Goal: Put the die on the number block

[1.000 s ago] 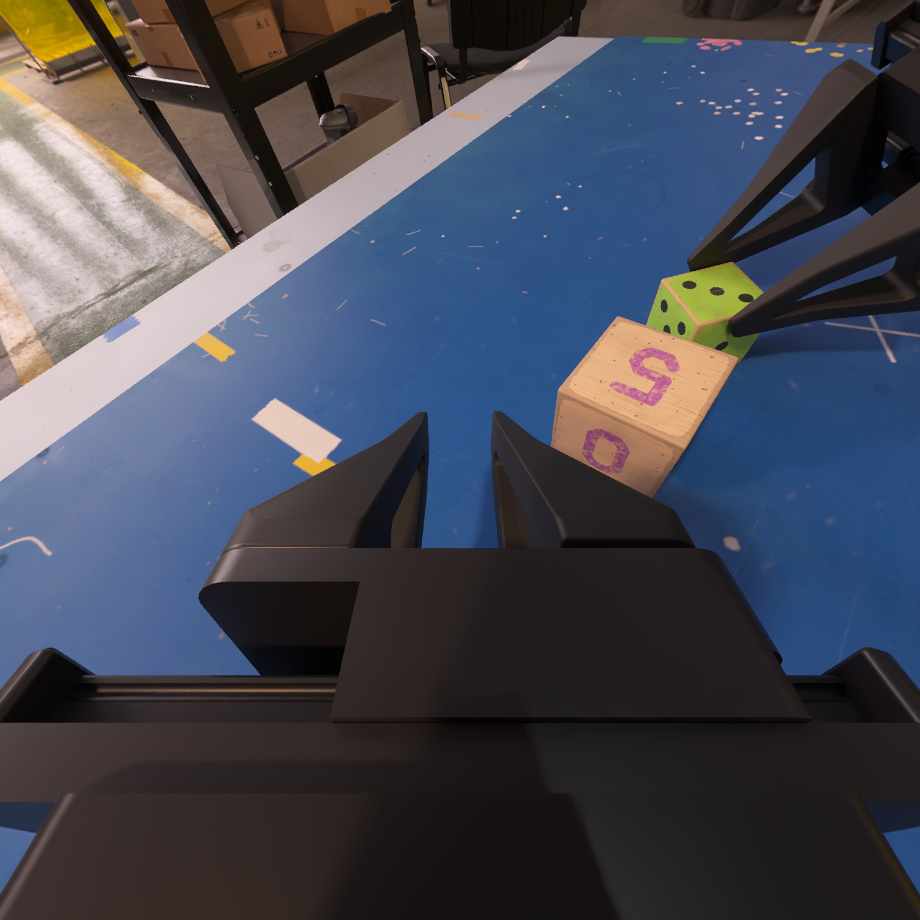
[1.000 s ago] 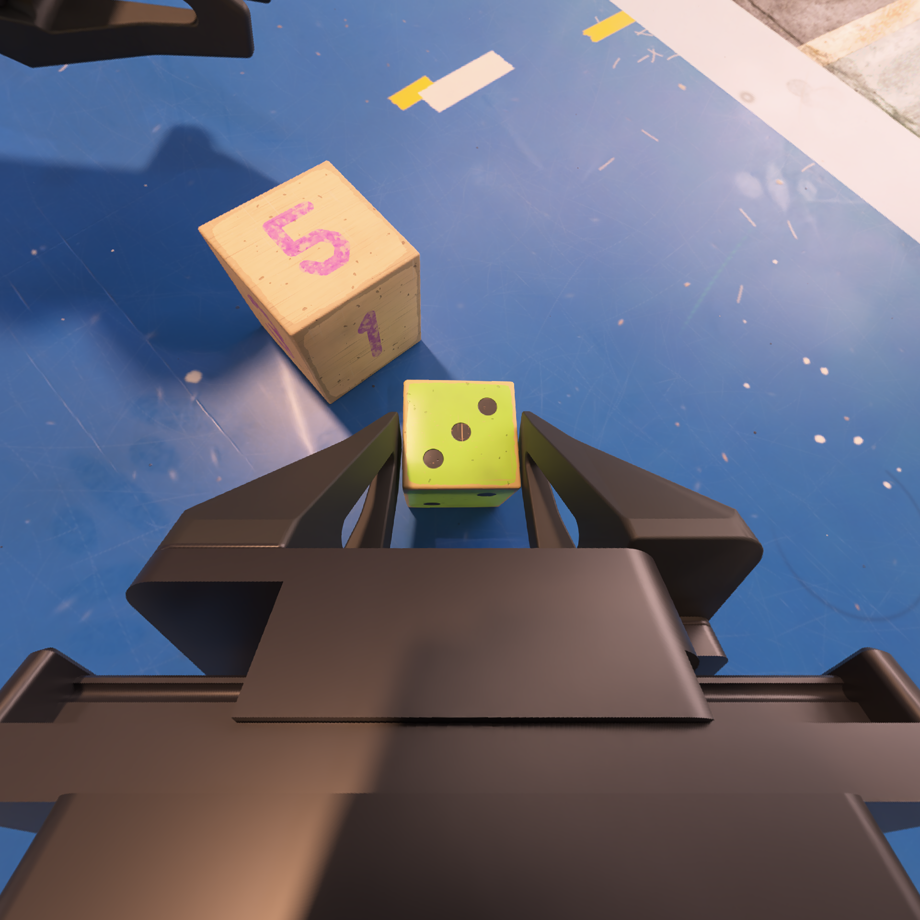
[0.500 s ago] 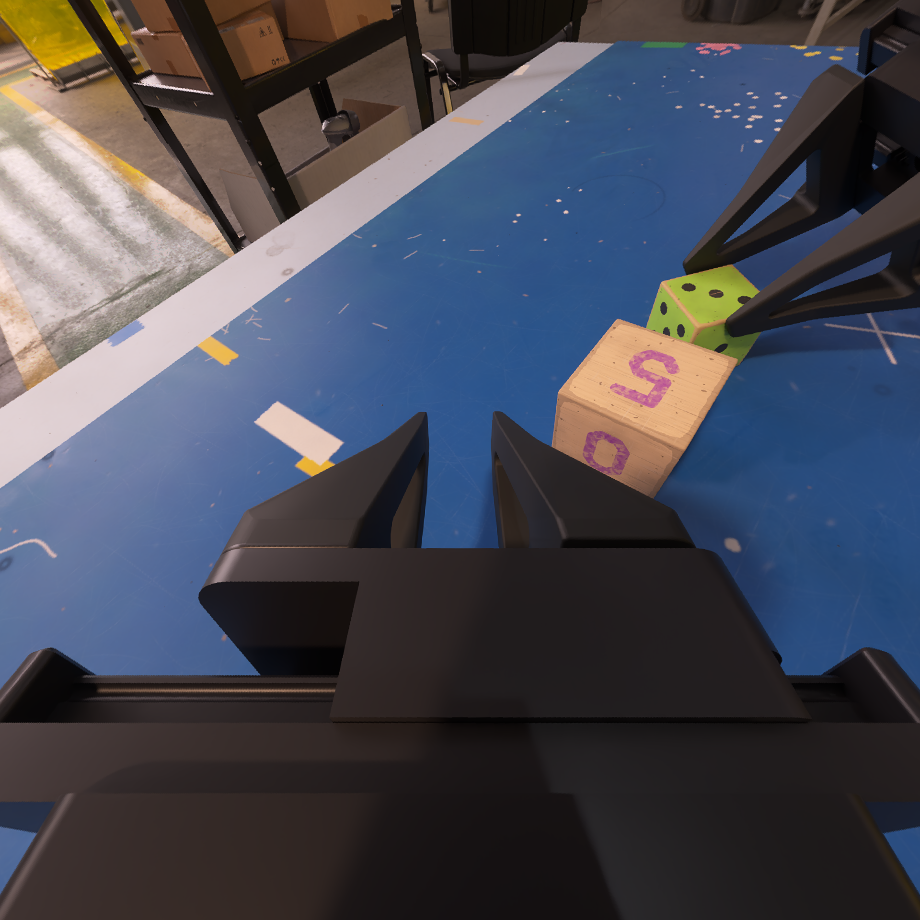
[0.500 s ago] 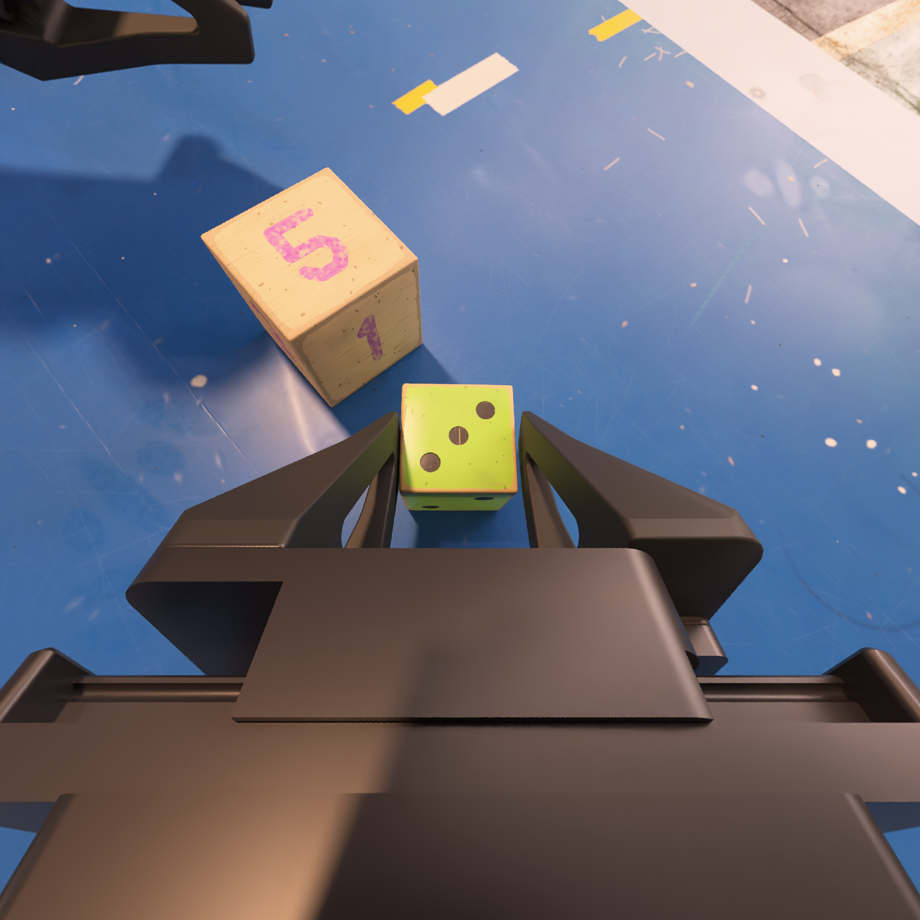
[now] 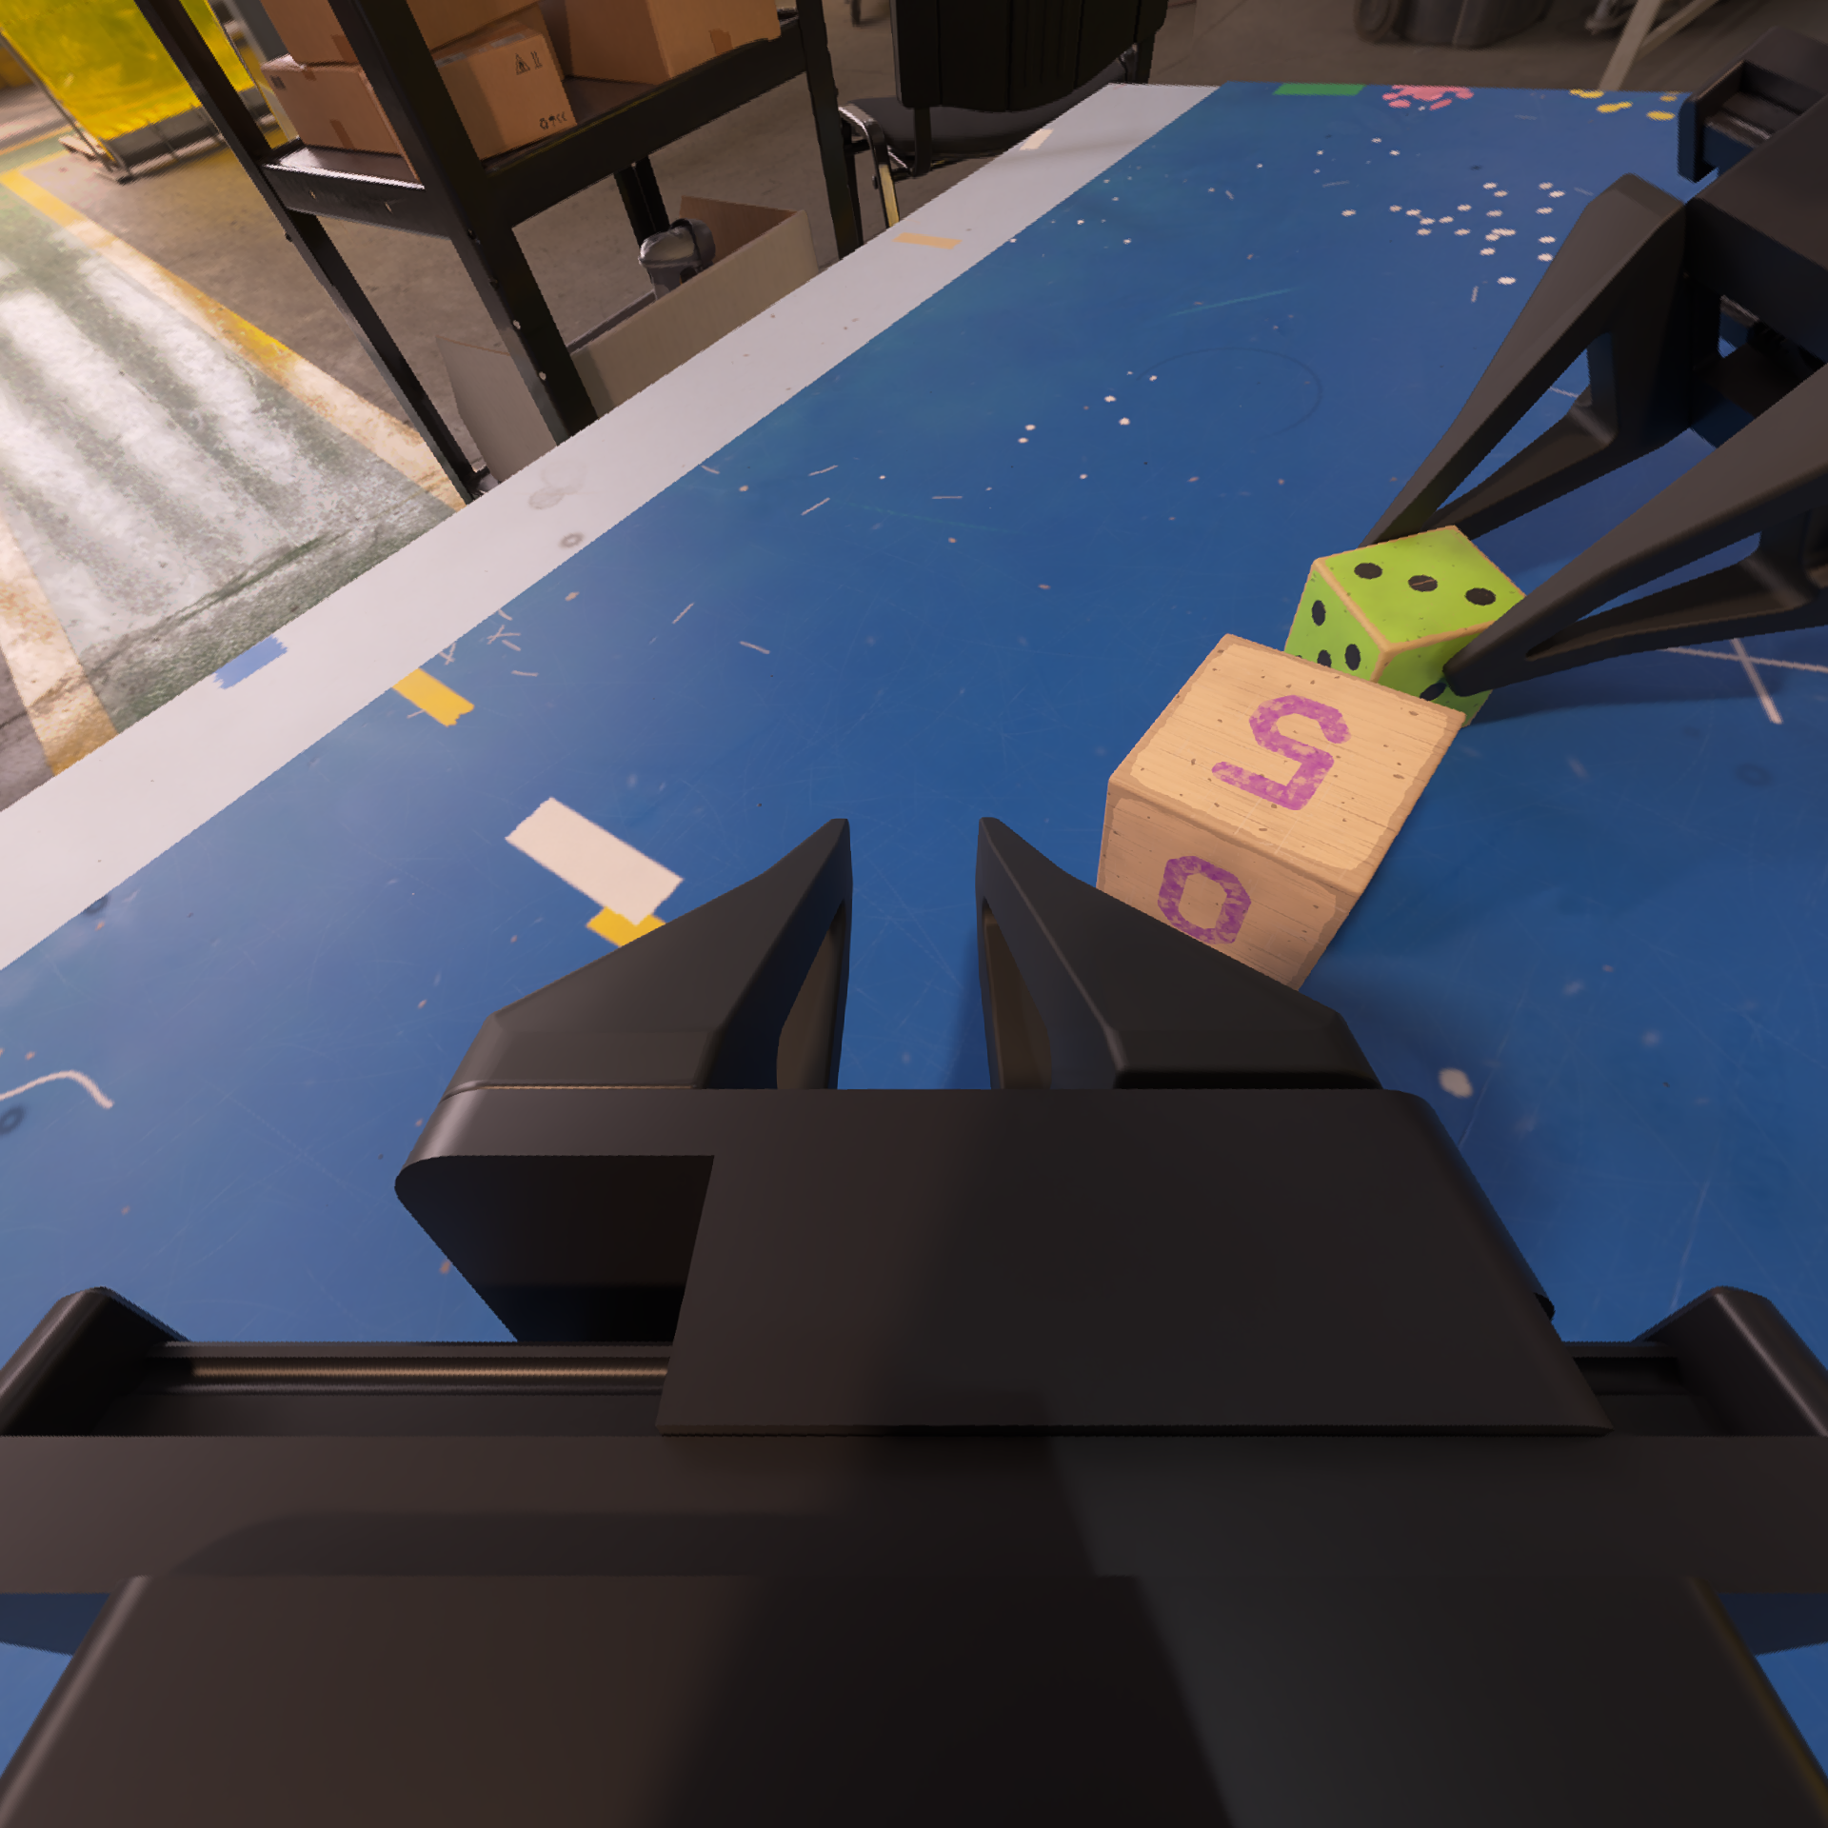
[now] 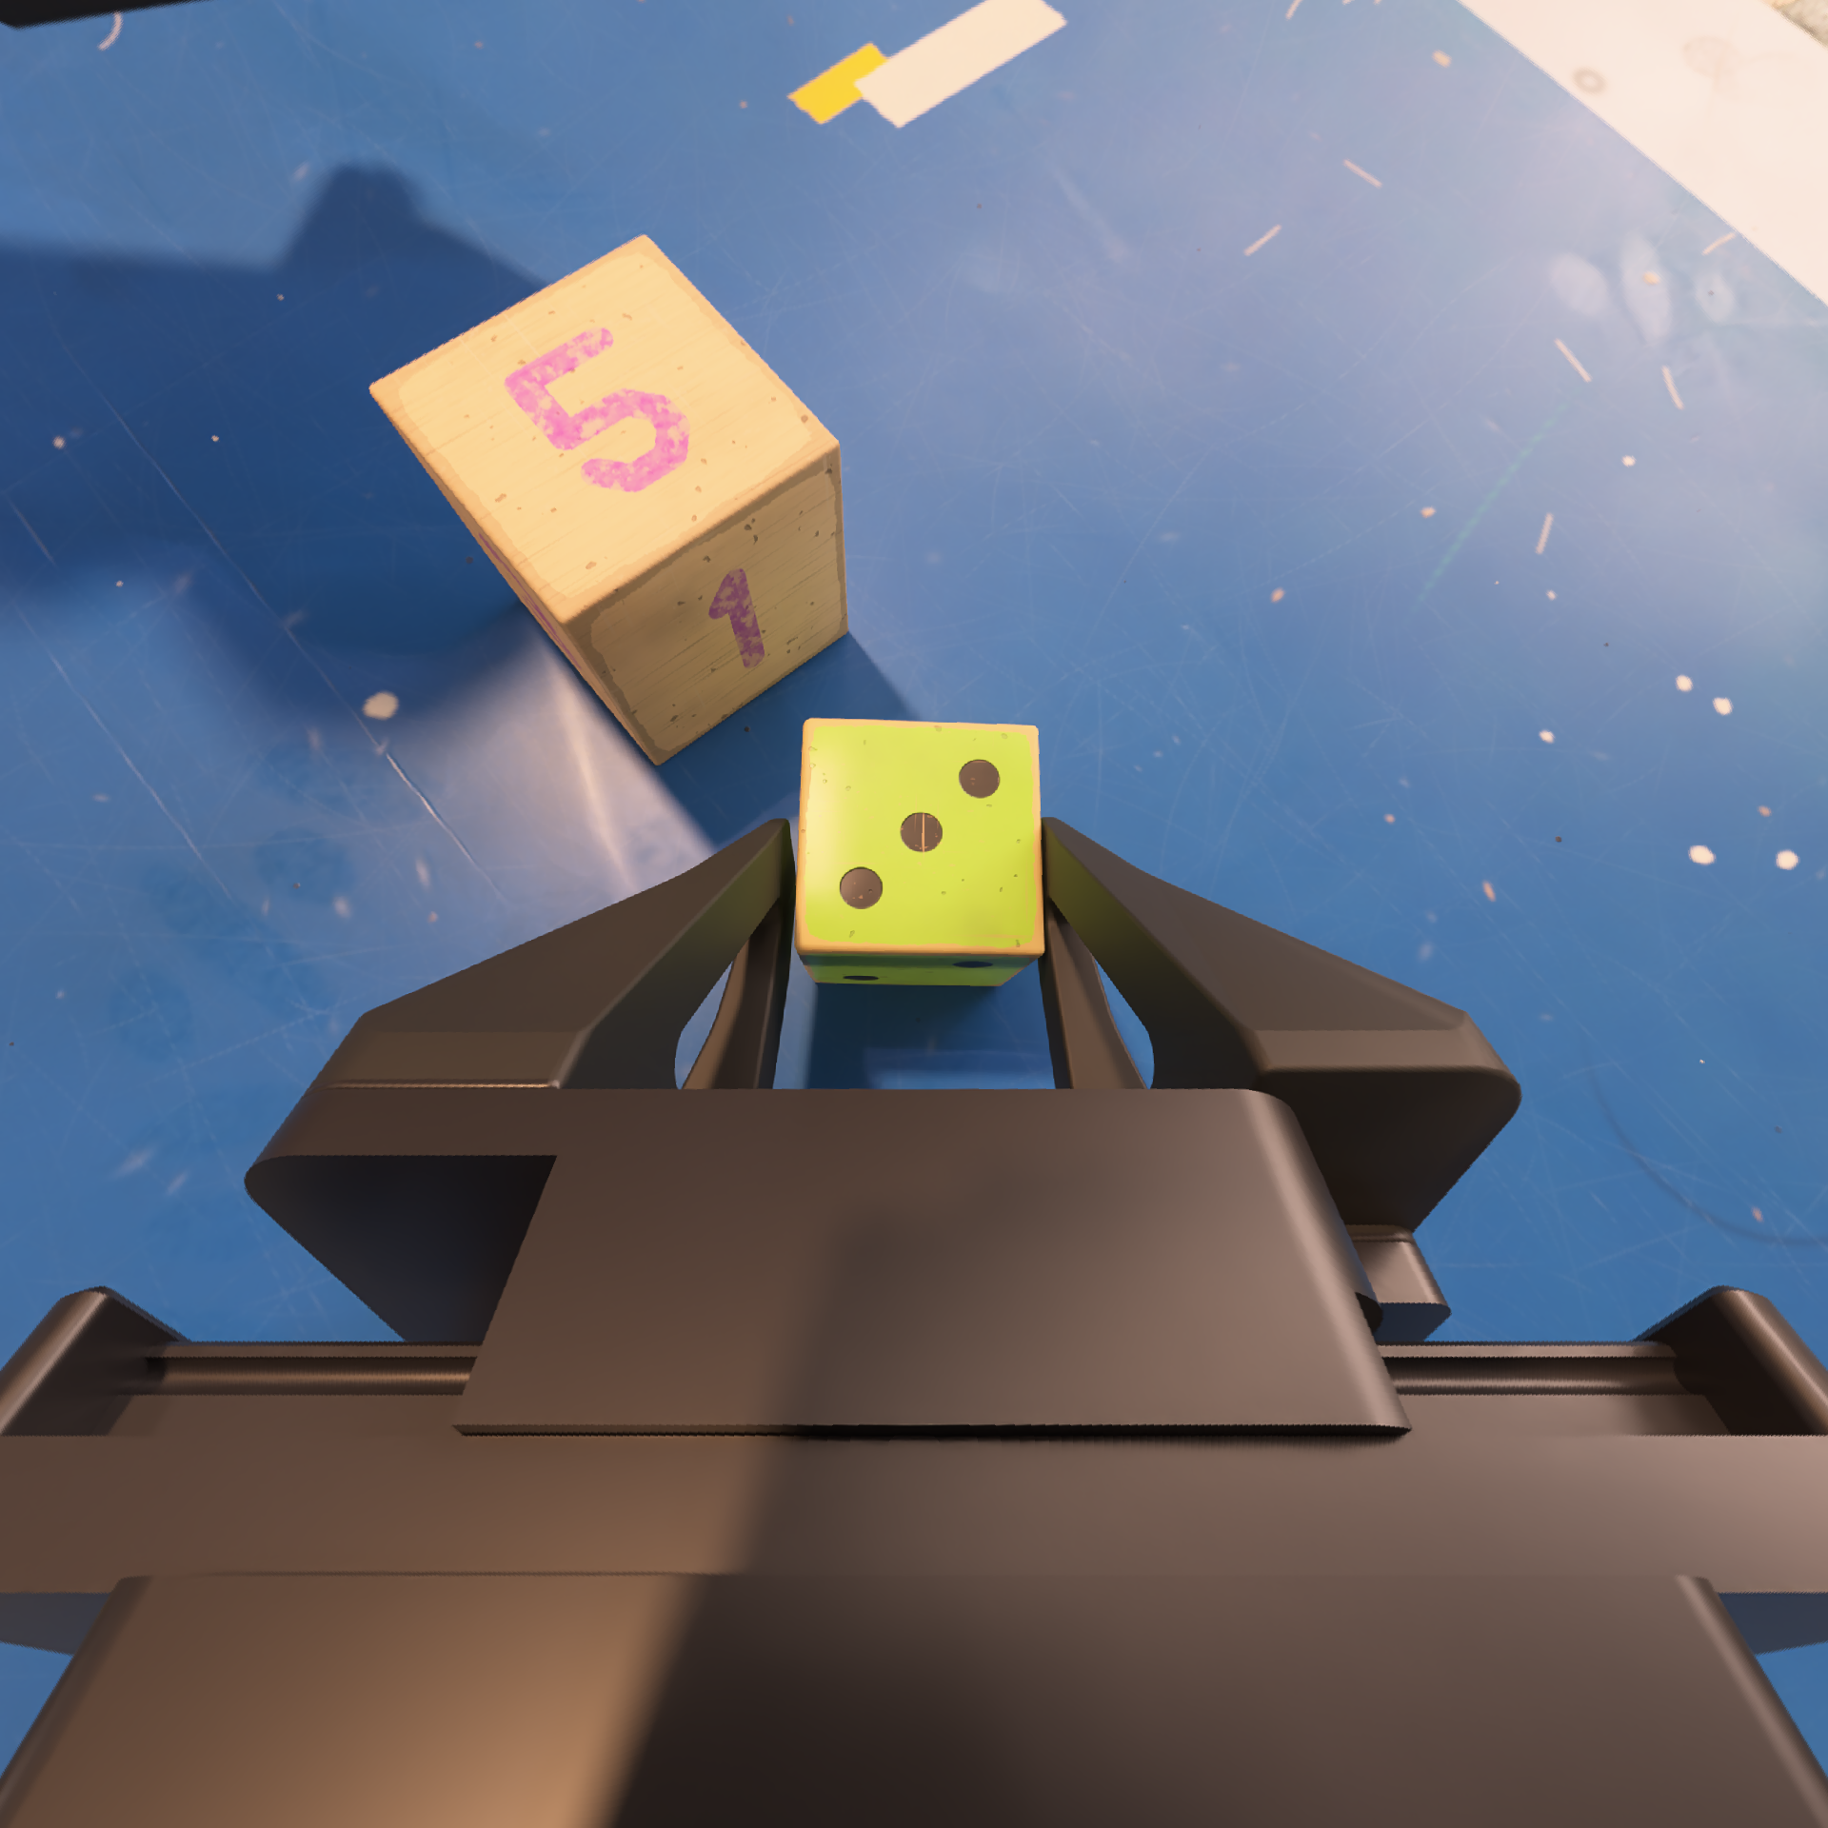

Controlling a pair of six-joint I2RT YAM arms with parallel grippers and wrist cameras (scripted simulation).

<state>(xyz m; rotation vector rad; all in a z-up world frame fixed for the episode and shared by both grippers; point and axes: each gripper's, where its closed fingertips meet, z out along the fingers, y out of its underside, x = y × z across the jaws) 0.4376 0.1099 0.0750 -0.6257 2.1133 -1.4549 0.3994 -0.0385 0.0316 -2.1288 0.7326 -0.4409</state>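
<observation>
Left gripper (image 5: pixel 913 841) hung over the blue table (image 5: pixel 890 514), fingers only a narrow gap apart, nothing between them. Just right of it sat the wooden number block (image 5: pixel 1276 791), purple digits on its faces, resting on the table. Beyond the block, just beside its far corner, was the green die (image 5: pixel 1400 608), three-dot face up. Right gripper (image 6: pixel 918 841) was coming down around the die (image 6: pixel 920 846), open fingers on either side, not yet pinching it. The die was still resting on the table. Number block (image 6: pixel 613 475) was near, ahead-left of the die, not touching. White-and-yellow tape patch (image 6: pixel 925 64) lay farther off.
</observation>
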